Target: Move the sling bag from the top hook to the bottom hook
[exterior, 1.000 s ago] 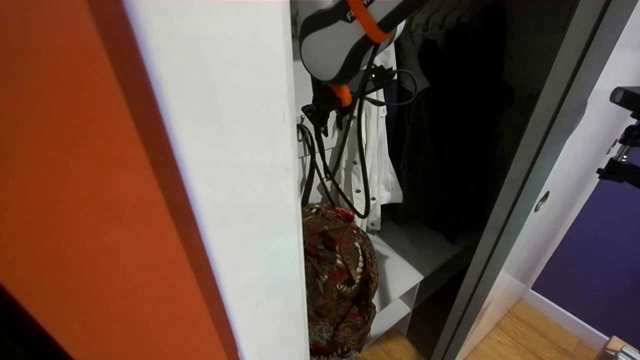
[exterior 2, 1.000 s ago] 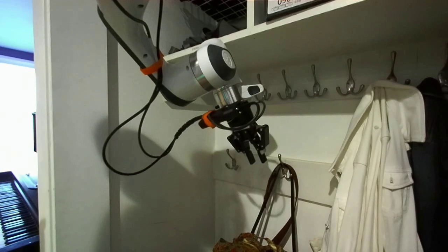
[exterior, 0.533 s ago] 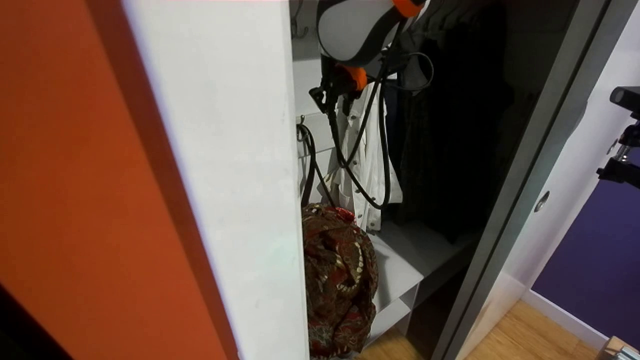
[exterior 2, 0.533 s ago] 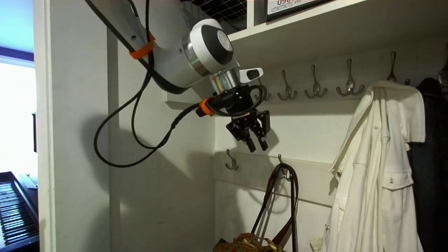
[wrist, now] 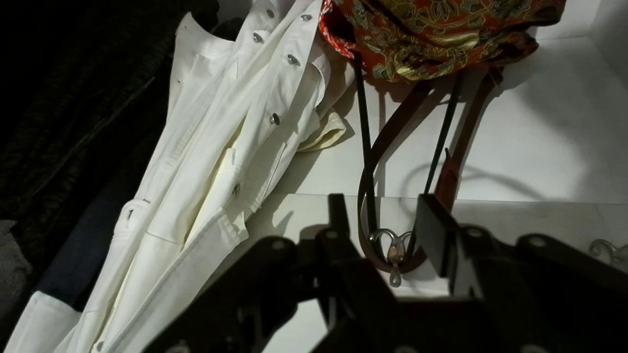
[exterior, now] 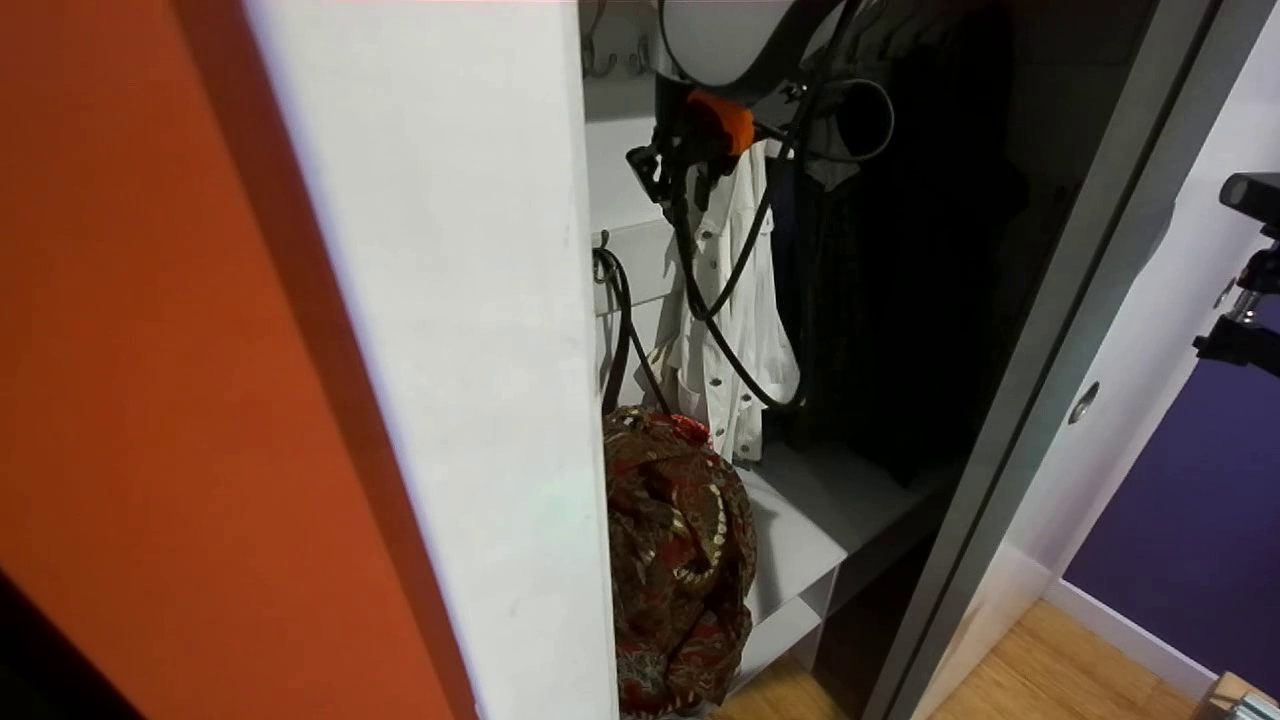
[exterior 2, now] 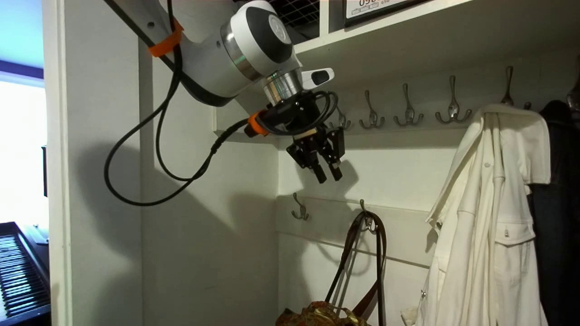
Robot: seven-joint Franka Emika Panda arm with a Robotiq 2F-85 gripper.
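Sling bag (exterior: 680, 560), dk. red-brown w/ gold pattern, hung by its straps (exterior 2: 350, 240) from a lower-row hook (wrist: 395, 255); contents hidden. In an exterior view its body shows nearly whole, one side cut off by a white panel (exterior: 480, 300); in an exterior view only the bag top (exterior 2: 321, 314) enters at the bottom edge, but the straps over the hook are plain. Wrist view: bag at top, straps running down to the hook, red-and-white edging (wrist: 338, 46) clearest here.

Gripper (exterior 2: 329, 176): higher than the hook, apart from straps and bag; jaws parted, gap btwn fingertips clear in wrist view, w/ hook and straps in bkgd. Arm (exterior 2: 208, 68) enters from upper L, w/ looped cable (exterior 2: 177, 65).

In an exterior view: neighboring lower hook (exterior 2: 302, 210), upper hook row (exterior 2: 453, 111), keyboard (exterior 2: 22, 276) at far L. In an exterior view: mounted camera (exterior: 1255, 195), purple wall (exterior: 1170, 500).

Shelf (exterior 2: 430, 50), divided: R section w/ framed card (exterior 2: 362, 8), digits partly cut off; L section w/ black wire grid (exterior 2: 297, 11) & dk. items too dim to ID. Closet interior: white jacket (exterior 2: 485, 217) on an upper hook, dk. garments (exterior: 900, 280) beside it; white bench (exterior: 800, 540) below, partly behind bag, w/ compartment underneath.
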